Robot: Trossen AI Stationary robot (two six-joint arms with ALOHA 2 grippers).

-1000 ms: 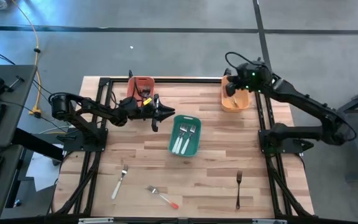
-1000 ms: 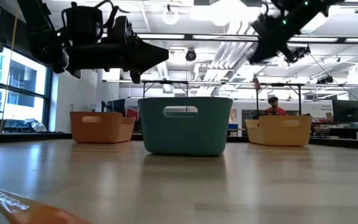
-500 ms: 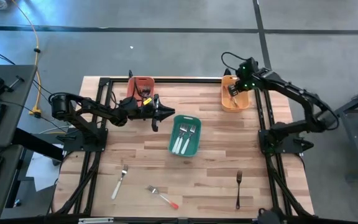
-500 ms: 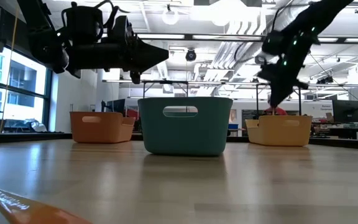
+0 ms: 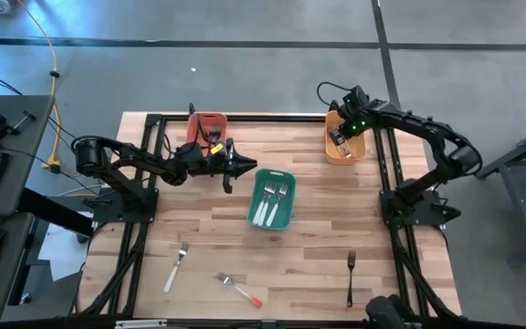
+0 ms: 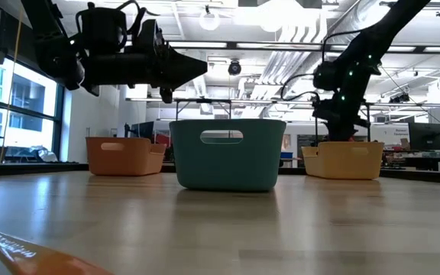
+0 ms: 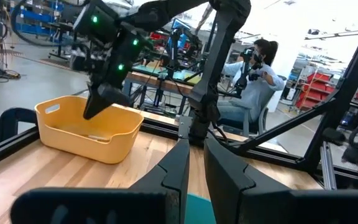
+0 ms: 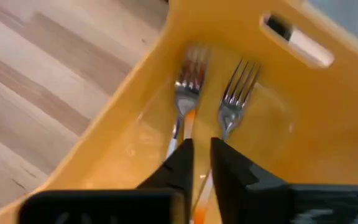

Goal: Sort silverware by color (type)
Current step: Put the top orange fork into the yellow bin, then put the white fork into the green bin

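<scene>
- Your right end effector hangs inside the orange-yellow rectangular plastic bin at the far right of the pale wooden surface. Its fingers are nearly together, and I cannot say for sure that they grip anything (the wrist view shows only a thin gap).
- Just beyond those fingers, two metal-headed forks lie side by side on the bin floor, at least one with an orange handle.
- Your left end effector waits over the surface between the salmon-red plastic bin and the teal plastic bin, fingers close together and empty.
- The teal bin holds white-handled forks.
- Three pieces remain loose near the front edge: a white-handled fork, an orange-red-handled fork and a dark-handled fork, all well apart from both end effectors.
- You should expect each fork to be light, stiff and slippery. It lies flat, so pinch across the thin handle near its middle, where it should balance.
</scene>
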